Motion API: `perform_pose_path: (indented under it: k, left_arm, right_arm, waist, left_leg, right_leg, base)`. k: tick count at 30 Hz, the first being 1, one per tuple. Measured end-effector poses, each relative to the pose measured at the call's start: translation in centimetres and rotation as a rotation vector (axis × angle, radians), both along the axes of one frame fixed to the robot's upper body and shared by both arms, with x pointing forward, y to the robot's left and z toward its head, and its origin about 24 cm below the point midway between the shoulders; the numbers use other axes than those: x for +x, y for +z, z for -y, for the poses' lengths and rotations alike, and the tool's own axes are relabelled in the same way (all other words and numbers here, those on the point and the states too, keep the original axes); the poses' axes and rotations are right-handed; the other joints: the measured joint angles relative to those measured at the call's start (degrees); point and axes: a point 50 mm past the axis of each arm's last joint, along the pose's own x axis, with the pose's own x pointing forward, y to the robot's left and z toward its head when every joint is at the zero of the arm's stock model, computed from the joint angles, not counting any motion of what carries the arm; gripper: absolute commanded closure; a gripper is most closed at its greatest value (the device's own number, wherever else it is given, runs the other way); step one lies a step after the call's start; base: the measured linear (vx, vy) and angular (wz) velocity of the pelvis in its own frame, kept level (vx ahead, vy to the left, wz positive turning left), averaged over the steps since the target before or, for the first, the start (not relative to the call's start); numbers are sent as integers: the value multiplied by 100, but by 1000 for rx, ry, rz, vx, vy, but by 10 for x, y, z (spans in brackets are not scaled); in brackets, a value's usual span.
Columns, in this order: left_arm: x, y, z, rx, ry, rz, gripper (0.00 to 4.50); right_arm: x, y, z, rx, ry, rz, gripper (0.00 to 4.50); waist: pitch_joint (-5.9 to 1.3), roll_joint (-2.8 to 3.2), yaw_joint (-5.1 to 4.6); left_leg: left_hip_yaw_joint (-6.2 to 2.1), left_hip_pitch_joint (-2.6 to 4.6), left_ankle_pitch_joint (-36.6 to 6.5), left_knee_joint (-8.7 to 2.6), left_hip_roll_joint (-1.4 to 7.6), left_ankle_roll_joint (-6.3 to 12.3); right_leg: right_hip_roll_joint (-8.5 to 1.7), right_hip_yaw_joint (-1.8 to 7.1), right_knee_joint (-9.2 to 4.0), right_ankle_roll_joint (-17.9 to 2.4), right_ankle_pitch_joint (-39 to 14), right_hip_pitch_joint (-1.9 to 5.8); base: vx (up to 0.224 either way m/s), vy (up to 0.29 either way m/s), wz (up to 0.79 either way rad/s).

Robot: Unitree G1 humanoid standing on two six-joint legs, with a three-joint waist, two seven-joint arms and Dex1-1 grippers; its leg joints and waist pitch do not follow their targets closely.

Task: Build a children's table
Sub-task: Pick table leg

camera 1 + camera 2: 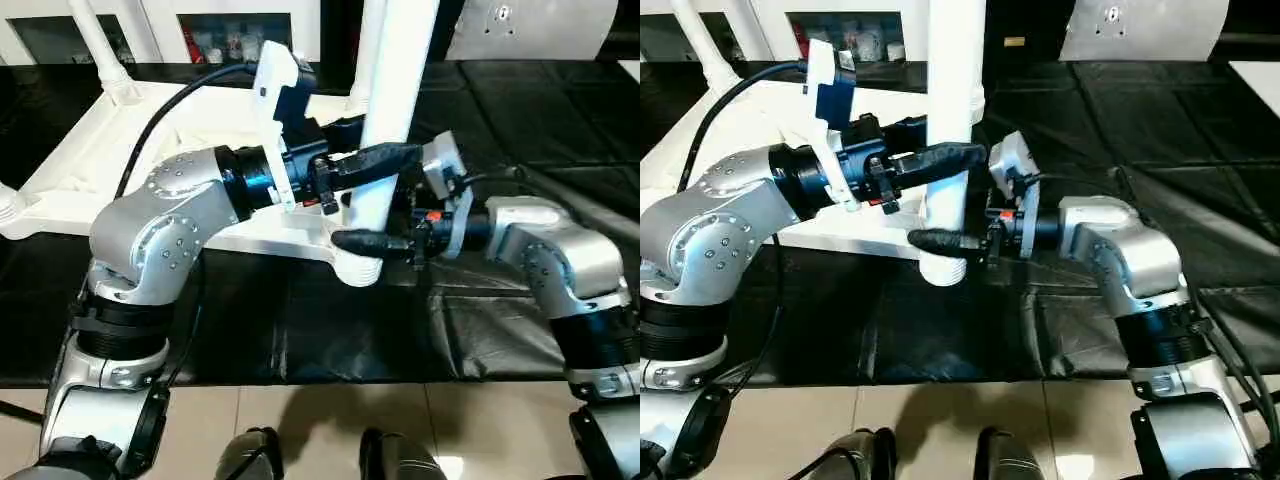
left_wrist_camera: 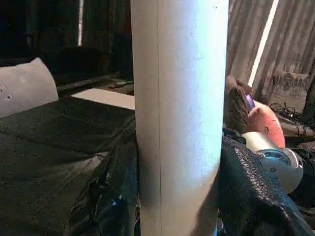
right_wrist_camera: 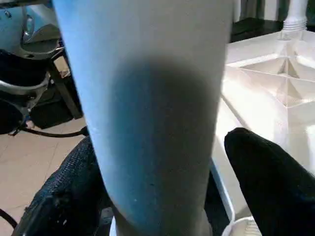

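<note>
Two grippers clasp one upright white leg point(image 1: 395, 90) standing in the tabletop's point(image 1: 90, 160) near corner socket point(image 1: 357, 268): the right gripper point(image 1: 375, 242) grasps it low, just above the socket, the left gripper point(image 1: 375, 160) higher. That tabletop lies underside up on a black mat point(image 1: 330, 330). Farther legs point(image 1: 100, 45) stand in its back corners.

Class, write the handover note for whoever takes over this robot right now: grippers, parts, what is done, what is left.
Left gripper: closed around the upright white leg, higher up.
Right gripper: fingers on either side of the same leg, just above the corner socket.
Table top: lies underside up on the black mat.
Done: at least two other legs stand in sockets, one at the far corner and one at the left edge.
Left: seat this leg fully; check the fourth corner.
</note>
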Motion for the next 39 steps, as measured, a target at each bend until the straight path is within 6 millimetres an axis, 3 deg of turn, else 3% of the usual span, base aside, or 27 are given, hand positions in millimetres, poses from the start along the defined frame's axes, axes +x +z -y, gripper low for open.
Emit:
perform_pose_path:
  k: [4, 6, 17, 22, 23, 31, 39]
  left_arm:
    - [0, 0, 0, 2, -2, 1, 265]
    - [0, 0, 0, 2, -3, 1, 265]
    - [-2, -1, 1, 36, -16, 12, 265]
    - [-2, -3, 2, 57, -11, 21, 265]
    - [-2, -3, 2, 59, -13, 21, 265]
    - [-2, -3, 0, 67, -13, 24, 265]
    - [-2, -3, 0, 69, -19, 25, 265]
  right_arm:
    - [1, -2, 1, -2, -3, -7, 67]
    - [1, -2, 0, -2, -2, -7, 101]
    - [-1, -3, -3, 2, 33, -13, 189]
    - [-2, -3, -4, 15, 37, -36, 189]
    - [-2, -4, -4, 17, 39, -49, 163]
    - [-2, -4, -3, 18, 32, -69, 116]
    - [-2, -5, -1, 5, 24, -66, 116]
  waist:
    - [-8, -14, 6]
    - [-9, -15, 7]
    - [-9, -16, 10]
    - [-9, -16, 10]
    - [-9, -16, 10]
    - [-9, -15, 10]
    - [-9, -15, 9]
  left_leg:
    - [0, -1, 0, 7, -2, 0]
    - [0, -1, -1, 11, -1, -2]
    - [0, -1, -8, 17, 0, -14]
    - [0, -1, -8, 17, 0, -14]
    - [0, -1, -8, 17, 0, -14]
    - [0, -1, -9, 17, 0, -16]
    - [0, -1, -11, 17, 0, -19]
  right_leg:
    - [-1, 2, -1, -1, 1, 3]
    - [-1, 2, -1, -2, 1, 5]
    - [-1, 3, 3, -3, 2, 6]
    - [-1, 2, 3, -3, 3, 5]
    - [-1, 2, 3, -3, 3, 6]
    - [-1, 2, 3, -3, 3, 6]
    - [-1, 2, 3, -3, 3, 6]
  base:
    - [0, 0, 0]
    - [0, 0, 0]
    - [0, 0, 0]
    - [0, 0, 0]
    - [0, 0, 0]
    - [0, 0, 0]
    - [0, 0, 0]
